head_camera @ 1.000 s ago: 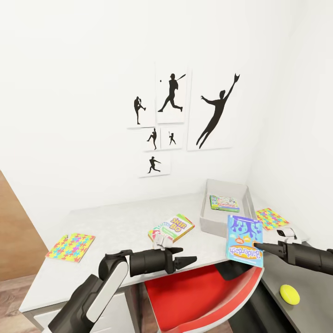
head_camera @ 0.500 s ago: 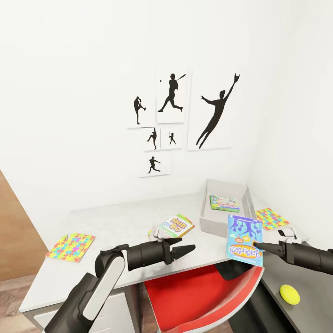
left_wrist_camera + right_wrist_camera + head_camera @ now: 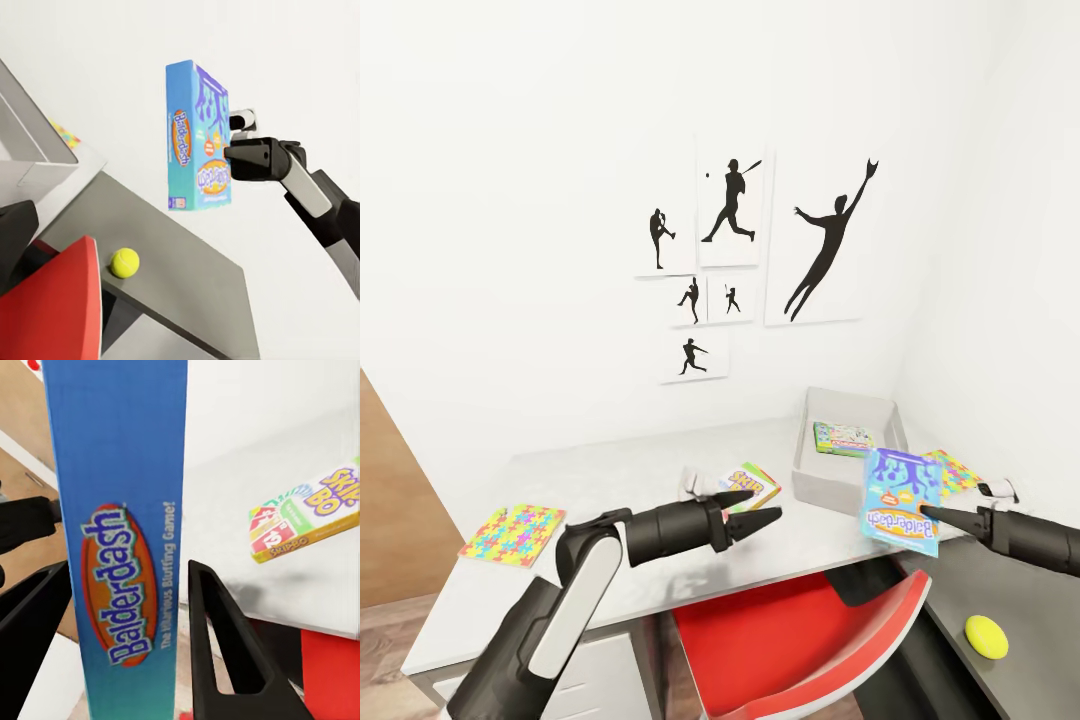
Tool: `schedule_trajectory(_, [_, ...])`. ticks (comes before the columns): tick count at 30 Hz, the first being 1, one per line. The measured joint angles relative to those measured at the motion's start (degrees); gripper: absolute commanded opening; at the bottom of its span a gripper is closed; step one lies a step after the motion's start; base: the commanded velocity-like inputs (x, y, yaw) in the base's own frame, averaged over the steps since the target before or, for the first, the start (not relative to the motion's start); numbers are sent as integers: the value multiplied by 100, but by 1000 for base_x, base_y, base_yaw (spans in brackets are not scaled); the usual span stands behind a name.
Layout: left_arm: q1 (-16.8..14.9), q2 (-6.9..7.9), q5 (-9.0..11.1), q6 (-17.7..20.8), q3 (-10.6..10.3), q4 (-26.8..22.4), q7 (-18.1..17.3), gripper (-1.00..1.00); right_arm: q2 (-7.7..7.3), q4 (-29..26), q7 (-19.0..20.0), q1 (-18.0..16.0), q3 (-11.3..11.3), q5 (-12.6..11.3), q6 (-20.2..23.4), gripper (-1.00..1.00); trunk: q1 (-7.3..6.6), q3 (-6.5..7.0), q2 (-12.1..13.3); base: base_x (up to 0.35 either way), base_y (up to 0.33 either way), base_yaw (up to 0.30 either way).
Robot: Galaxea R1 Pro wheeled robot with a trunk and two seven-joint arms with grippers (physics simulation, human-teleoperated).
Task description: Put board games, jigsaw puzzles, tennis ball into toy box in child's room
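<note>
- The left gripper (image 3: 758,509) covers part of the green "Skip-Bo" box (image 3: 752,482) in the head view, leaving a corner and its upper edge in sight; the right wrist view shows the box (image 3: 309,514) lying flat on the pale table (image 3: 610,470).
- The second jigsaw puzzle (image 3: 958,470) is half hidden behind the raised teal-blue "Balderdash" box (image 3: 901,501), its far corner showing beside the toy box (image 3: 810,465).
- The right arm is cut off by the head view's edge; its gripper (image 3: 926,514) is clamped on the lower part of the Balderdash box, one dark finger (image 3: 217,645) lying across the face of the box (image 3: 124,540).
- In the left wrist view that box (image 3: 196,136) hangs upright in the air, held by the right gripper (image 3: 232,157), clear of the table.
- The left gripper's jaws stand a little apart, holding nothing, above the table near the Skip-Bo box; whether they touch it cannot be told.
- A colourful game box (image 3: 844,438) lies inside the toy box; its print is too small to read.
- The tennis ball (image 3: 985,636) rests on a lower grey surface at the right, beside the red chair (image 3: 800,640); the left wrist view shows the ball too (image 3: 124,262).
- The first jigsaw puzzle (image 3: 513,534) lies flat at the table's left end, well apart from the toy box.
</note>
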Motion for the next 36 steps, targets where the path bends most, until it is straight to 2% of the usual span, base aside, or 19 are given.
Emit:
schedule_trajectory(4, [-38,2,4,78,16,-57,-17,100,-74,-74,-21,-383,-164,-10,505,-100,0,1,0,0,0,0])
schedule_trajectory(5, [-38,2,4,79,16,-58,-17,100,-75,-73,-23,-386,-164,5,503,-100,0,0,0,0,0,0])
schedule_trajectory(8, [-67,3,4,109,34,-77,-26,100,-130,-85,-76,-737,-220,-9,804,-100,0,1,0,0,0,0])
schedule_trajectory(9, [-67,3,4,109,34,-78,-26,100,-131,-84,-78,-741,-219,3,802,-100,0,0,0,0,0,0])
schedule_trajectory(12, [-118,3,8,125,107,-88,-31,100,-152,-80,-146,-1042,-241,-8,876,-100,0,0,0,0,0,0])
schedule_trajectory(17, [-150,4,31,133,167,-94,-33,100,-143,-77,-195,-1223,-238,3,875,-100,0,0,0,0,0,0])
schedule_trajectory(25, [-209,4,180,156,214,-98,-35,100,-90,-62,-311,-1370,-181,9,877,-100,0,0,0,0,0,0])
schedule_trajectory(29, [-257,9,253,200,224,-97,-36,100,-11,17,-726,-1504,-81,4,873,-100,0,0,1,0,0,0])
schedule_trajectory(30, [-257,9,253,200,225,-97,-36,100,-10,17,-729,-1506,-80,-9,882,-100,0,0,0,0,0,0])
schedule_trajectory(32, [-274,7,278,226,231,-96,-36,100,74,102,-979,-1673,8,-8,875,-100,0,0,1,0,0,0])
schedule_trajectory(36, [-296,1,317,247,272,-98,-28,100,162,312,-1198,-1900,122,-25,884,-100,0,0,0,0,0,0])
